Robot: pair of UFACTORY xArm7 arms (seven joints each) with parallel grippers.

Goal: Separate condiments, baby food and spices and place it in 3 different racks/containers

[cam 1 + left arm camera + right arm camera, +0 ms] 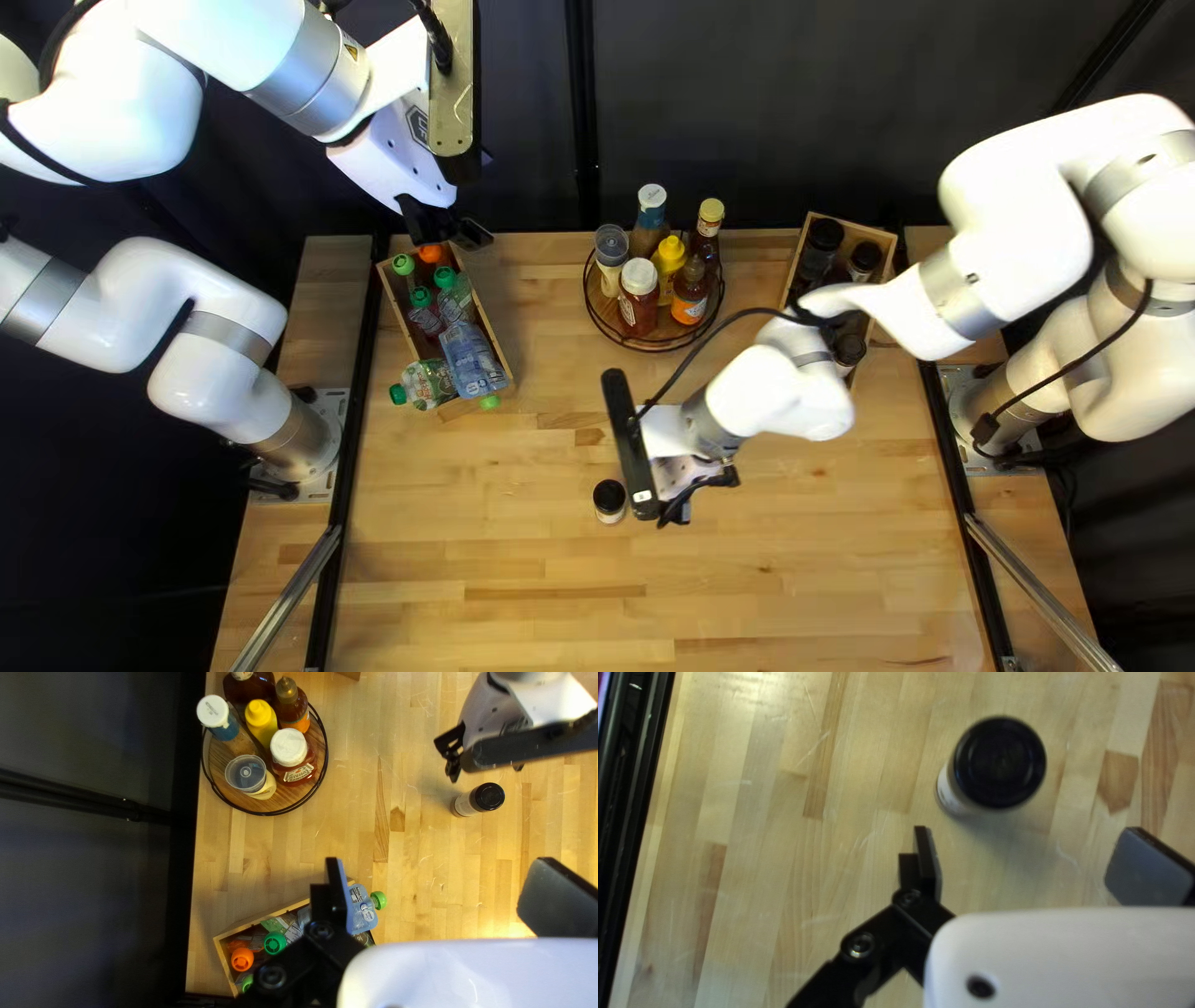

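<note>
Left claw [445,224] and right claw [703,494] spread, cylindrical jar [999,765], seemingly plastic cap, standing on grainy wooden table [797,560]

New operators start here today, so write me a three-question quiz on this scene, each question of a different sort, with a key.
1. True or false: the right gripper is open, and the black-capped jar is ahead of its fingers, not gripped.

2. What colour is the small squeeze bottle on the round tray?
a) green
b) yellow
c) purple

3. Fill in: the wooden box at the left of the top left view holds pouches with orange and ____ caps.

Key: 1 true; 2 b; 3 green
</note>
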